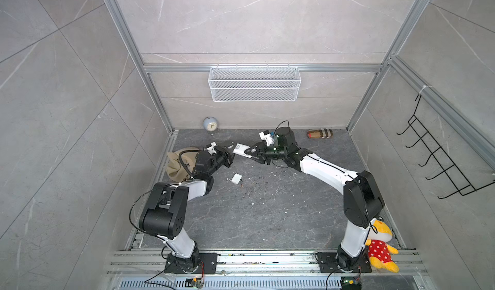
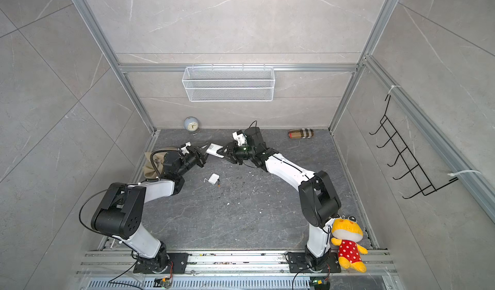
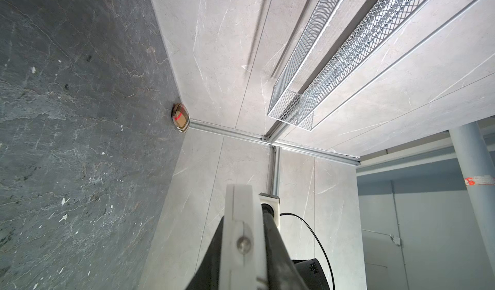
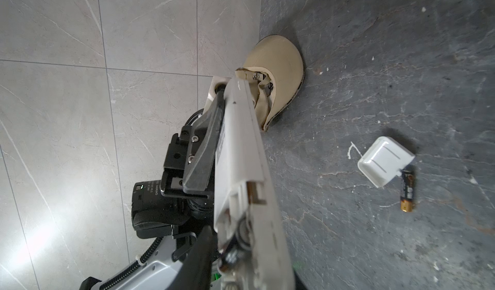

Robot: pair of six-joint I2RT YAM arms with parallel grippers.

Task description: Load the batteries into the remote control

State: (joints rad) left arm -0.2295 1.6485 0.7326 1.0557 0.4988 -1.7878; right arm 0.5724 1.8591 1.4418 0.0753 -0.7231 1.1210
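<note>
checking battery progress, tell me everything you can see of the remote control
The remote control is a white oblong plastic handset, held clear of the floor between both arms. The left gripper is shut on one end; the right gripper is at the other. Its back cover is off, lying on the floor, and the open compartment shows what looks like one dark battery inside.

— What sits along the back wall?
— A round clock (image 1: 210,125) stands at the left and a plaid pouch (image 1: 319,134) lies at the right. A white mesh basket (image 1: 254,83) hangs above.
— And nearer the front?
— A tan cap (image 1: 174,168) slumps by the left wall. A yellow plush toy (image 1: 379,251) in red polka dots sits at the front right corner of the dark floor (image 1: 267,221), flecked with white specks (image 1: 252,204).
</note>
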